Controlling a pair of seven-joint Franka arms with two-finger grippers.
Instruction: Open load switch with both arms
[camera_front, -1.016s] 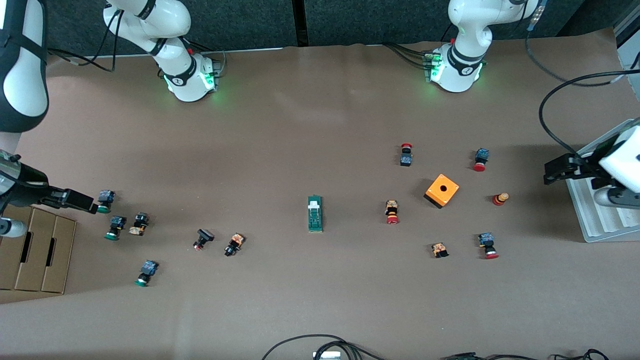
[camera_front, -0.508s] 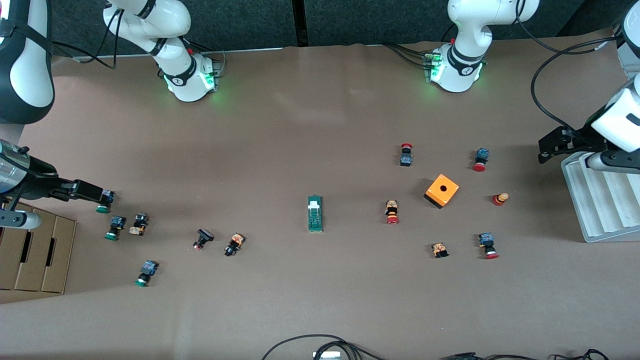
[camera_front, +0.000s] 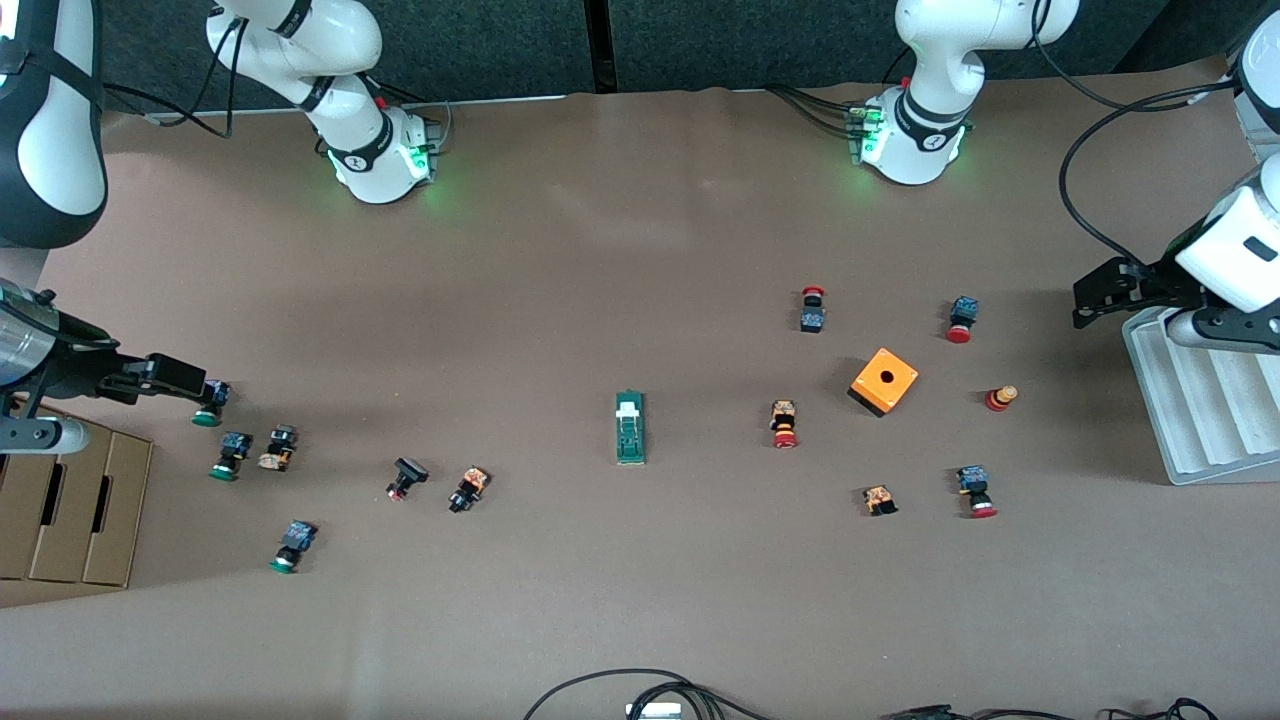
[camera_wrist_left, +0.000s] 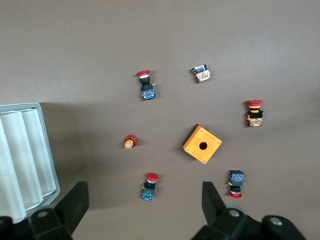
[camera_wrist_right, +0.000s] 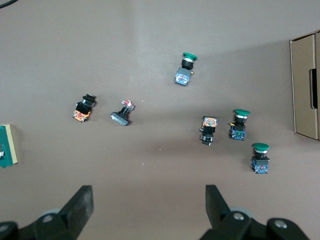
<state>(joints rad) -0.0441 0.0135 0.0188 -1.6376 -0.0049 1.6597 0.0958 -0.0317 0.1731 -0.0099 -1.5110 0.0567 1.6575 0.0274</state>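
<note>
While the load switch (camera_front: 630, 428) lies untouched mid-bench, well apart from both, my left pincer (camera_wrist_left: 145, 210) and right pincer (camera_wrist_right: 147, 210) hang spread and empty; everything remains.

The front view looks steeply down from high across the table (camera_front: 640, 250), facing both arm bases. Each wrist view looks straight down from well above the surface, past its own fingertips. The left wrist view shares the orange cube (camera_wrist_left: 202, 144) (camera_front: 884, 381) with the front view; the right wrist view shares the cardboard box (camera_wrist_right: 306, 90) (camera_front: 70, 500).
</note>
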